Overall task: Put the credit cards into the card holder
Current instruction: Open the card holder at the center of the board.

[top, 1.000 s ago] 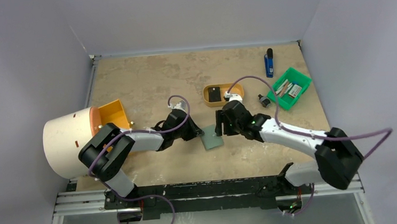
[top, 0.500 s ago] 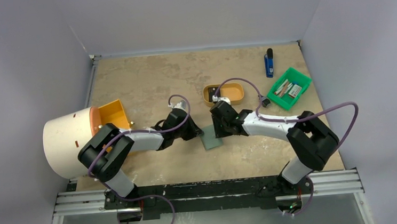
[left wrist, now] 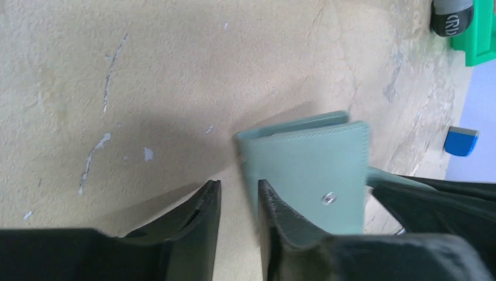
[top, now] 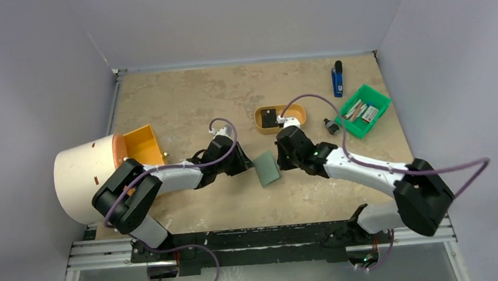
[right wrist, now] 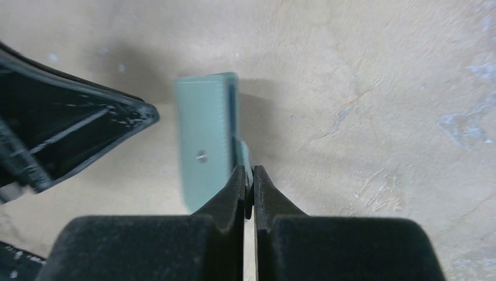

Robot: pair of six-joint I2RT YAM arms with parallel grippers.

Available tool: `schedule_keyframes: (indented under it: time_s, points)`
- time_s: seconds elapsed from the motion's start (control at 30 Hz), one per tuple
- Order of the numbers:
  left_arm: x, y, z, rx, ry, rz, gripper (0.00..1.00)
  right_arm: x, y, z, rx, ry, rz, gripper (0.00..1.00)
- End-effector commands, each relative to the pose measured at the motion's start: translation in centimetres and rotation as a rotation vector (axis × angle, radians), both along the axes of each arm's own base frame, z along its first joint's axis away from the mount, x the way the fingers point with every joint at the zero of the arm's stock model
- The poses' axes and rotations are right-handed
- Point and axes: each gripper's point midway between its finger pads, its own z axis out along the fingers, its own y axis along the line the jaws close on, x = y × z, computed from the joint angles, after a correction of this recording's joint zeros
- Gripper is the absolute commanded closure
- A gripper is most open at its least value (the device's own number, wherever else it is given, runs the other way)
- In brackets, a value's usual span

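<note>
The sage-green card holder (top: pixel 267 169) is at mid-table between the two grippers, tilted up on one edge. My right gripper (top: pixel 279 159) is shut on the snap tab at its right edge; in the right wrist view its jaws (right wrist: pixel 248 173) pinch the tab beside the holder's body (right wrist: pixel 202 137). My left gripper (top: pixel 245 163) stands open at the holder's left edge. In the left wrist view its jaws (left wrist: pixel 238 185) have only table between them, and the holder (left wrist: pixel 307 161) sits just past one fingertip. Small flat pieces, possibly the credit cards (top: pixel 366 112), lie in the green bin.
The green bin (top: pixel 378 98) stands at the right, with a blue and black stick (top: pixel 338 78) behind it and a small black item (top: pixel 330 127) beside it. A tan oval tray (top: pixel 295 117) holds a black square (top: pixel 270 119). A cream drum (top: pixel 87 180) and an orange box (top: pixel 142 142) stand at the left.
My right gripper has closed on the holder's tab. My left gripper has opened and let go of the holder. The holder has tipped up and shifted slightly away.
</note>
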Motion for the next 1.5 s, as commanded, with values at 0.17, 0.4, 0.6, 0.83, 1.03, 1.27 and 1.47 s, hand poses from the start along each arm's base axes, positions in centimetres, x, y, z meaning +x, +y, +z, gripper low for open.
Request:
schedule_keyframes:
  time_s: [0.17, 0.4, 0.6, 0.83, 1.03, 1.27, 1.47]
  points:
    - [0.2, -0.7, 3.0, 0.030, -0.088, -0.039, 0.47, -1.3, 0.6, 3.1, 0.144, -0.100, 0.088, 1.00]
    - [0.9, -0.4, 5.3, -0.024, -0.129, 0.028, 0.27, -2.3, 3.5, 5.6, 0.310, -0.136, 0.174, 1.00]
    - [1.0, -0.1, 7.6, -0.044, -0.189, 0.026, 0.25, -1.7, 3.4, 5.7, 0.275, -0.146, 0.158, 1.00]
    - [0.6, -1.0, 7.5, -0.045, -0.196, -0.050, 0.25, -1.6, 3.4, 6.0, 0.288, -0.159, 0.148, 1.00]
    - [-0.3, -2.9, 8.0, -0.098, -0.204, -0.129, 0.25, -1.7, 3.1, 6.4, 0.296, -0.170, 0.140, 1.00]
    - [-0.2, -3.0, 6.2, -0.029, -0.181, -0.142, 0.42, -1.9, 3.0, 5.9, 0.292, -0.152, 0.136, 1.00]
    - [0.1, -2.3, 5.5, 0.007, -0.177, -0.119, 0.67, -2.3, 2.8, 5.5, 0.292, -0.142, 0.137, 1.00]
